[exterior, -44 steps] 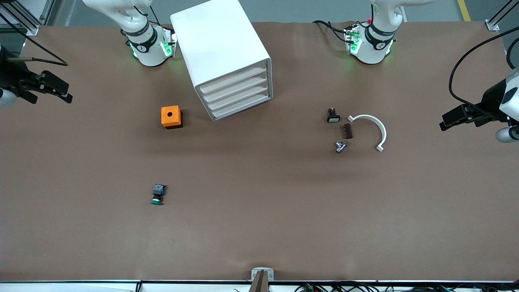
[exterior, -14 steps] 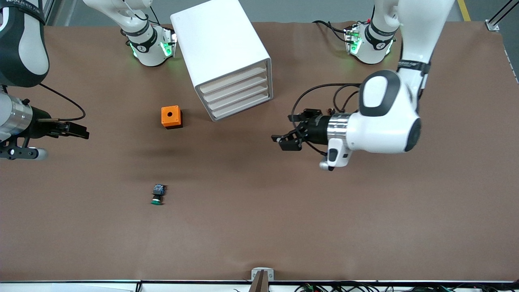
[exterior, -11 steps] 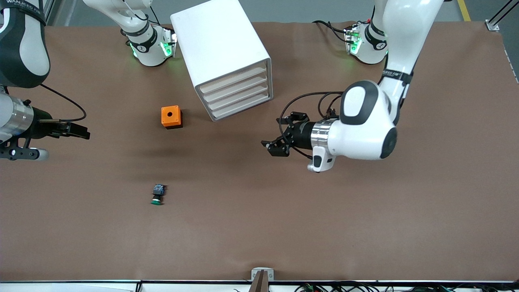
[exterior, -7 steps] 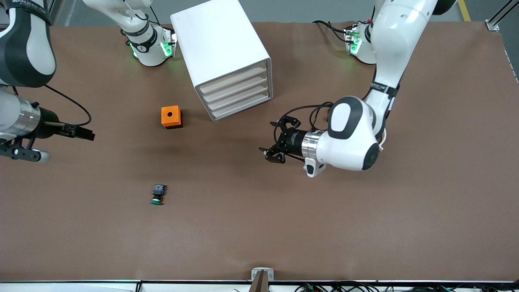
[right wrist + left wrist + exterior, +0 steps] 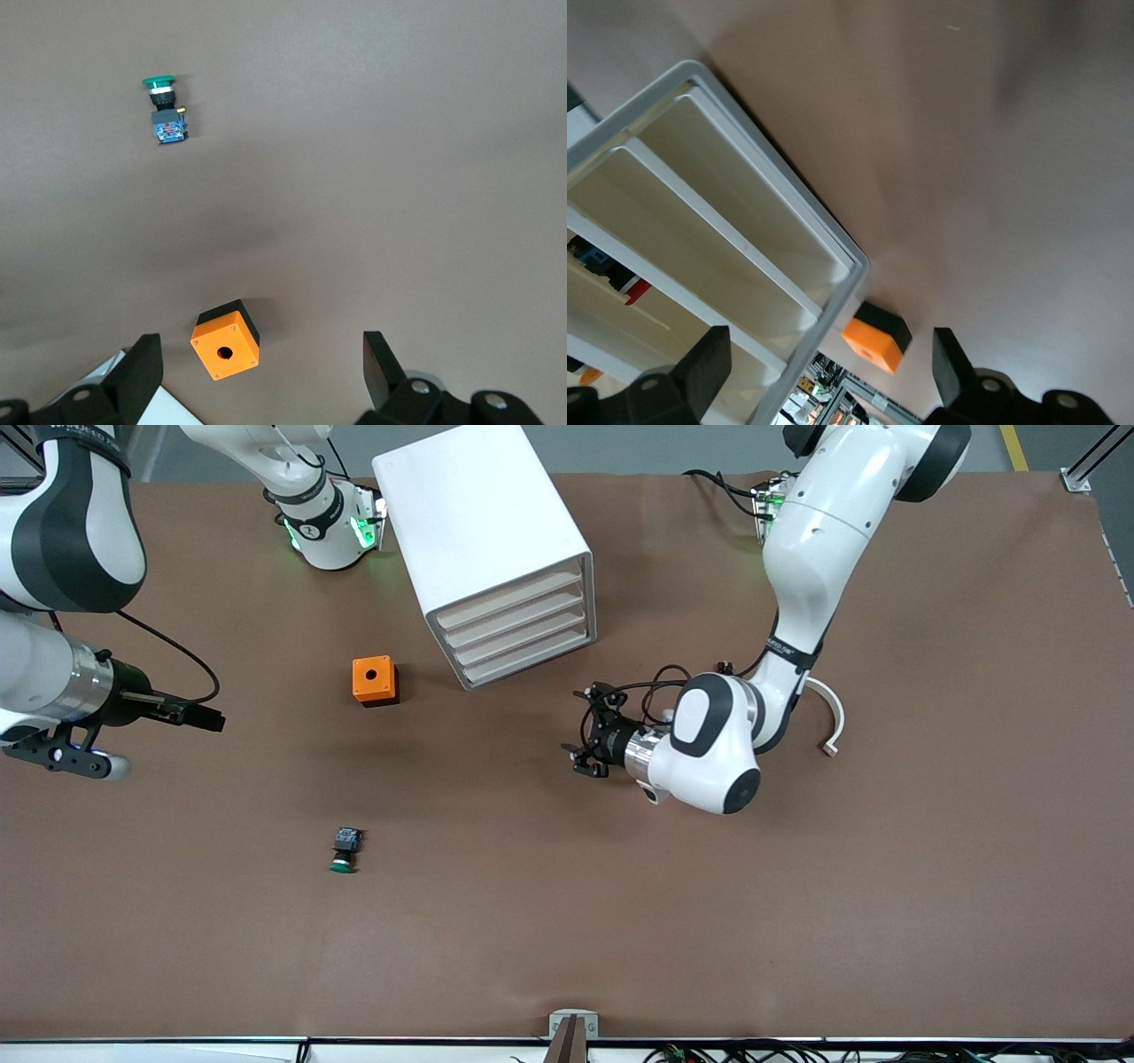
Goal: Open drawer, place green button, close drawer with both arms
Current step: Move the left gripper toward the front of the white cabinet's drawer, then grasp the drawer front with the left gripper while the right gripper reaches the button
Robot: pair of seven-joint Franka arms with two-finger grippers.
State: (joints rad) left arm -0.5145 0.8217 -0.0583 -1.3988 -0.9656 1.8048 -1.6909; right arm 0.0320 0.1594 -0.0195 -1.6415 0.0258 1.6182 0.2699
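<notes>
- Drawers: four shallow white plastic trays sit stacked in a large, rounded-edge white box cabinet (image 5: 483,540); the lowest drawer (image 5: 532,661) is flush with the others, fully shut.
- Tiny push button (image 5: 344,849) with a round glossy green cap and a blocky dark blue-grey body lies on its side on the matte brown table covering (image 5: 567,921), nearer to the front camera than the orange cube with a round hole (image 5: 374,680).
- Left gripper (image 5: 586,731), black with two fingers, hangs low over the bare table in front of the cabinet, jaws spread wide and holding nothing.
- Right gripper (image 5: 205,717), also black, hangs over the right arm's end of the table, jaws wide apart and empty.
- Curved white plastic arc (image 5: 831,717) lies beside the left arm's elbow.
</notes>
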